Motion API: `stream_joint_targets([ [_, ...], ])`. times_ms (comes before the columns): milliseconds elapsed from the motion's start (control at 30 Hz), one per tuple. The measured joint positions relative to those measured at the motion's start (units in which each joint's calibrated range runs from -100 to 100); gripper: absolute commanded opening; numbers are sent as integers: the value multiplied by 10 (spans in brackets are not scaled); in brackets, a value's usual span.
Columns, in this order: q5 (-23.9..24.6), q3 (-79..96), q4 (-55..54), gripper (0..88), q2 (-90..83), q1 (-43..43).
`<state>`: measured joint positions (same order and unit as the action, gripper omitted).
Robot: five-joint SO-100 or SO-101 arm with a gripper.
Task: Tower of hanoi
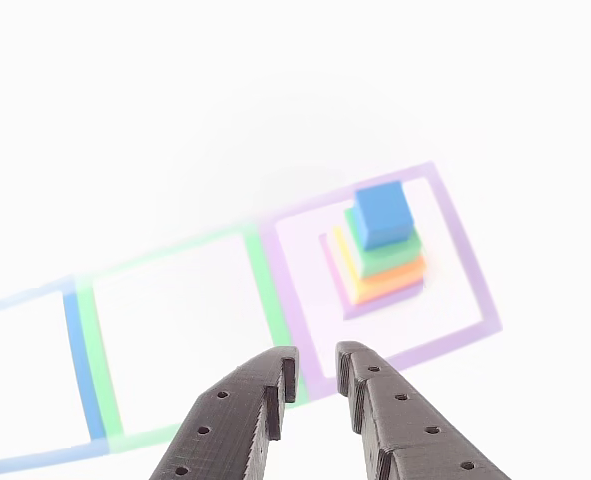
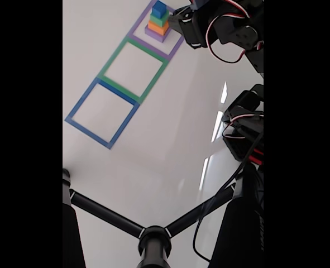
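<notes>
The whole stack sits ahead of the jaws and a little to their right in the other view, inside the purple taped square (image 1: 467,262): purple block (image 1: 387,299) lowest, then orange block (image 1: 387,277), green block (image 1: 383,251), blue block (image 1: 383,213) on top. The gripper (image 1: 317,372) hovers short of it (nothing held), jaws slightly parted, arm reaching toward the stack.

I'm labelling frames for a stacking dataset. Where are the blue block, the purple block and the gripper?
Blue block (image 1: 384,212), other view, on its front face.
Purple block (image 1: 347,300), other view, on its visible lower left corner under the orange block.
Gripper (image 1: 318,372), other view, midway between the fingertips.
</notes>
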<state>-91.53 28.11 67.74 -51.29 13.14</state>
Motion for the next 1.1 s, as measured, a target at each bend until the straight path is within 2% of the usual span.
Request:
stream_joint_targets([
  [133, -47, -17, 19, 39, 5, 25],
  [167, -49, -18, 22, 153, 6, 29],
  [200, -57, -20, 26, 230, 8, 31],
  [233, -69, -23, 31, 174, 11, 34],
  [267, -73, -27, 36, 156, 13, 40],
  [533, -73, -67, 52, 115, 38, 62],
  [600, -77, -67, 52, 131, 38, 67],
  [700, -77, -67, 52, 214, 38, 65],
  [833, -79, -50, 31, 271, 36, 77],
  [1100, -79, 64, -100, 279, 34, 103],
])
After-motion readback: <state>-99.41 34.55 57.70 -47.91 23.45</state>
